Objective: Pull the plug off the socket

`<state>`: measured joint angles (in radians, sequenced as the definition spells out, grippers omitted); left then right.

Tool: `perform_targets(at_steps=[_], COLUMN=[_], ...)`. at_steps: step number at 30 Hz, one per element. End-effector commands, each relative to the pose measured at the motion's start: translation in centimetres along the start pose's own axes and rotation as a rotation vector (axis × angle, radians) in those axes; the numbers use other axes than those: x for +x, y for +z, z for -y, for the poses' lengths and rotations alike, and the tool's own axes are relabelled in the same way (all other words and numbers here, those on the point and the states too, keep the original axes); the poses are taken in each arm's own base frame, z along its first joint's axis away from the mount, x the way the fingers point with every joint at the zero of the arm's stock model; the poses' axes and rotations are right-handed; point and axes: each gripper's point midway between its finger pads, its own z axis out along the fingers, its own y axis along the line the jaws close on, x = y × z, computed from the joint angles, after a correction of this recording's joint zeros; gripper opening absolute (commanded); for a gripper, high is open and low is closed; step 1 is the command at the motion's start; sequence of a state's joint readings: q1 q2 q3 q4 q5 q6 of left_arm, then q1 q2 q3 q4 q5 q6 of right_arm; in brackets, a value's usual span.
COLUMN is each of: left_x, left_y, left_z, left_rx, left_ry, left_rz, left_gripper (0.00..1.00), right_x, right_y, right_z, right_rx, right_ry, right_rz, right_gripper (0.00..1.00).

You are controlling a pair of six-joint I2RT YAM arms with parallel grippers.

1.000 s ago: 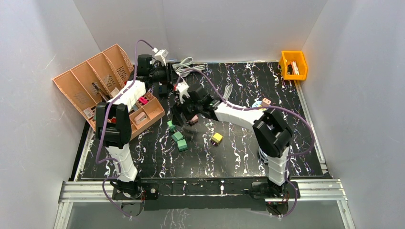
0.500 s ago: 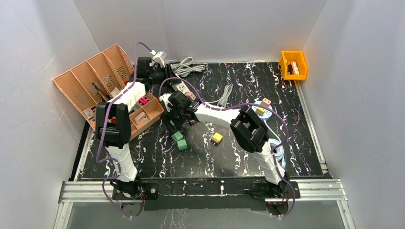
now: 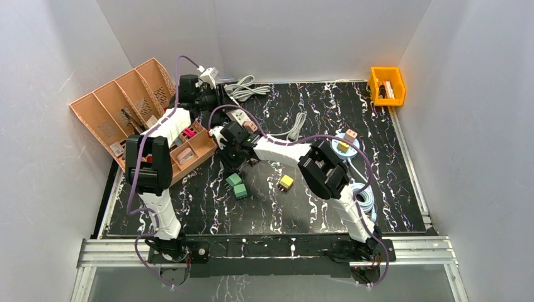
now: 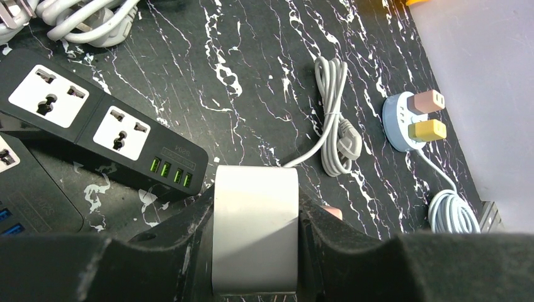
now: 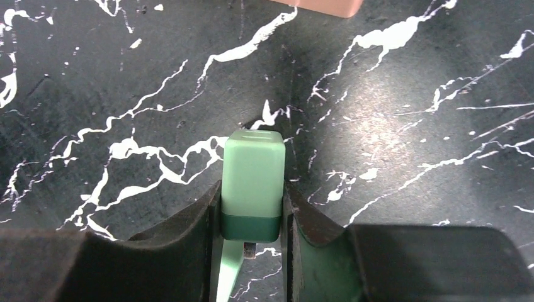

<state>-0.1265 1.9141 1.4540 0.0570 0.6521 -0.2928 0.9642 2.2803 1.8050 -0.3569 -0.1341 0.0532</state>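
My left gripper point(image 4: 255, 204) is shut on a white socket block point(image 4: 255, 251), which fills the gap between its black fingers point(image 4: 182, 245). From above, this white socket point(image 3: 238, 117) sits at the back left, with a pink plug point(image 3: 251, 126) on its near end and the left gripper point(image 3: 220, 106) at its far end. My right gripper point(image 5: 252, 196) is shut on a light green plug point(image 5: 253, 170) with a dark green base, down on the black marbled table point(image 5: 403, 138). In the top view the right gripper point(image 3: 228, 163) sits just in front of the socket, hiding that plug.
Two green plugs point(image 3: 237, 185) and a yellow plug point(image 3: 286, 182) lie loose mid-table. Black power strips point(image 4: 107, 126) and a bundled white cable point(image 4: 334, 126) lie near the socket. A round blue socket point(image 3: 345, 142) carries pink and yellow plugs. An orange organiser point(image 3: 126, 107) stands left, an orange bin point(image 3: 386, 85) back right.
My right arm swung left and down onto the green plug, and its jaws went from wide open to shut on it. The left arm and white socket stayed put.
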Motion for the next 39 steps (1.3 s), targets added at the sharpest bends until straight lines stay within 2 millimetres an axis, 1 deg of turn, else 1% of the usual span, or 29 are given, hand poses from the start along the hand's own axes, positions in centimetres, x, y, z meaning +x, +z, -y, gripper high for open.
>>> perform_targets(at_steps=[1,5,7,8,9,10,11,12,13,15,17,18,19,22,23,24,26,28,30,31,34,36,39], left_x=[-2.6,-2.6,-2.7,-2.8,-2.8,-2.8,-2.9,-3.0,-3.1,-3.3,-3.4,-3.6,-3.6,-3.9,-3.9,-3.8,-3.8,-3.6,-3.6,-3.6,-3.7,-3.9,-4.1], left_y=[-1.6,-1.7,-1.6,-1.6,-1.6,-1.7,-1.7,-1.8,-1.9,-2.1,-2.3,-2.4,-2.4,-2.8,-2.8,-2.9,-3.2,-3.5,-3.8,-3.9,-4.2,-4.4,-4.5], left_z=[2.0,2.0,2.1,2.0,2.0,2.0,2.0,2.0,1.9,1.8,1.6,1.7,1.7,2.2,2.4,2.6,3.0,3.5,3.9,4.1,4.7,5.0,5.3], left_rx=[0.054,0.056,0.06,0.062,0.061,0.06,0.058,0.054,0.05,0.035,0.022,0.021,0.017,0.03,0.035,0.039,0.049,0.06,0.073,0.076,0.093,0.105,0.11], left_ry=[0.05,0.048,0.046,0.044,0.042,0.041,0.041,0.041,0.044,0.048,0.055,0.057,0.057,0.047,0.041,0.032,0.022,0.017,0.017,0.015,0.006,0.004,-0.003], left_rz=[0.067,0.065,0.07,0.072,0.073,0.074,0.074,0.079,0.084,0.096,0.11,0.119,0.125,0.147,0.153,0.157,0.169,0.174,0.181,0.185,0.189,0.197,0.203], left_gripper=[0.0,0.0,0.0,0.0,0.0,0.0,0.0,0.0,0.0,0.0,0.0,0.0,0.0,0.0,0.0,0.0,0.0,0.0,0.0,0.0,0.0,0.0,0.0], right_x=[-3.4,-4.9,-5.2,-5.3,-5.6,-5.5,-5.6,-6.1,-6.4,-7.5,-9.0,-10.1,-10.6,-12.3,-12.4,-12.9,-12.6,-12.2,-12.0,-11.7,-10.3,-9.6,-9.3], right_y=[-1.0,-2.4,-3.0,-3.1,-3.4,-3.5,-3.8,-4.7,-5.3,-7.7,-10.8,-12.7,-14.3,-19.4,-20.4,-22.7,-24.0,-24.0,-23.5,-23.0,-20.6,-19.2,-17.9], right_z=[-1.3,-2.6,-3.3,-3.6,-4.0,-4.0,-3.9,-3.6,-2.7,-0.9,0.7,1.6,2.5,6.1,7.5,8.9,11.1,12.6,13.5,13.5,13.8,13.4,12.9], right_rx=[-0.082,-0.265,-0.357,-0.39,-0.405,-0.403,-0.388,-0.356,-0.296,-0.195,-0.134,-0.106,-0.077,0.023,0.06,0.119,0.214,0.25,0.267,0.25,0.18,0.117,0.062], right_ry=[0.032,0.163,0.223,0.233,0.221,0.204,0.179,0.137,0.116,0.071,0.053,0.047,0.049,0.089,0.104,0.116,0.124,0.113,0.063,0.03,-0.048,-0.096,-0.12], right_rz=[0.097,0.164,0.171,0.163,0.157,0.147,0.149,0.173,0.194,0.271,0.375,0.442,0.486,0.62,0.653,0.709,0.74,0.709,0.673,0.653,0.575,0.539,0.535], right_gripper=[0.23,0.23,0.27,0.38,0.71,0.94,0.98,0.98,0.98,0.98,0.98,0.98,0.98,0.98,0.98,0.98,0.98,0.99,0.98,0.98,0.98,0.96,0.94])
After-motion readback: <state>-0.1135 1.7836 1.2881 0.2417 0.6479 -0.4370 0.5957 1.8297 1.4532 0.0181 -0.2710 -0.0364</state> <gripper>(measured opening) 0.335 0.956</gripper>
